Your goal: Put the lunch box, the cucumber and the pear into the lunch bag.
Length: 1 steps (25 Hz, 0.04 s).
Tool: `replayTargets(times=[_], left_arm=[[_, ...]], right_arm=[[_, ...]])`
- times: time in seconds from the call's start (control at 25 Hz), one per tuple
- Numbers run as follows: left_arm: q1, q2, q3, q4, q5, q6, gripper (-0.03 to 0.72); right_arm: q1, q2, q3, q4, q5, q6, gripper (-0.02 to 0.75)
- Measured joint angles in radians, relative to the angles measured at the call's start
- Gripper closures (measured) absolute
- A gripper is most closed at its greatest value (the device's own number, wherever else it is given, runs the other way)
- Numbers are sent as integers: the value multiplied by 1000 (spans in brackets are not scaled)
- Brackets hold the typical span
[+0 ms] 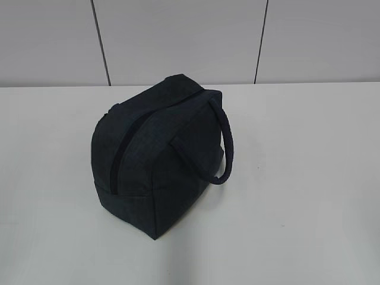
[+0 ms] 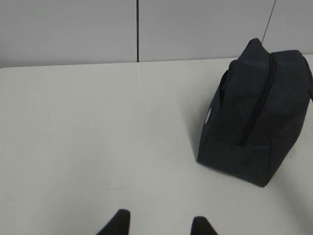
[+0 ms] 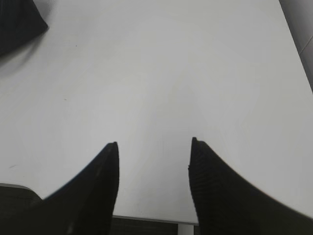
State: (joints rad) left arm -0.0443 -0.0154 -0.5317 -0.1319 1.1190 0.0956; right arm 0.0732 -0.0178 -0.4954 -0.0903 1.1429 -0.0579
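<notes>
Nearest the cameras, the right gripper (image 3: pixel 153 147) hangs over bare white table (image 3: pixel 161 73), its two dark ribbed fingers (image 3: pixel 215 191) spread wide apart with nothing between them; a corner of dark fabric shows at the top left of that wrist view. The left gripper (image 2: pixel 159 221) is likewise parted and empty, with only its two black fingertips (image 2: pixel 119 219) poking into the bottom of its own view, well short of the bag. Farther out, roughly mid-table, stands the lunch bag (image 1: pixel 157 160), a dark navy fabric bag resting upright on its flat base. A dark zipper line (image 1: pixel 122 148) runs over its arched top and down the near end, and it looks closed, though no pull is visible. A looped handle (image 1: pixel 226 142) curves out from the side facing the right arm, and a small pale label (image 2: pixel 209 115) sits on the opposite side. The lunch box, the cucumber and the pear appear in none of the three views. The bag is probably light and soft, likely to sag or slide if pushed, so pinching the handle loop or the fabric beside the zipper seems the surest hold, with the other arm steadying it. Behind everything runs a pale panelled wall (image 1: pixel 178 35).
</notes>
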Motion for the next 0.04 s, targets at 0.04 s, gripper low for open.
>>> replayTargets(times=[0.04], left_arm=[[0, 0, 0, 0, 0, 0, 446]], right_arm=[[0, 0, 0, 0, 0, 0, 365]])
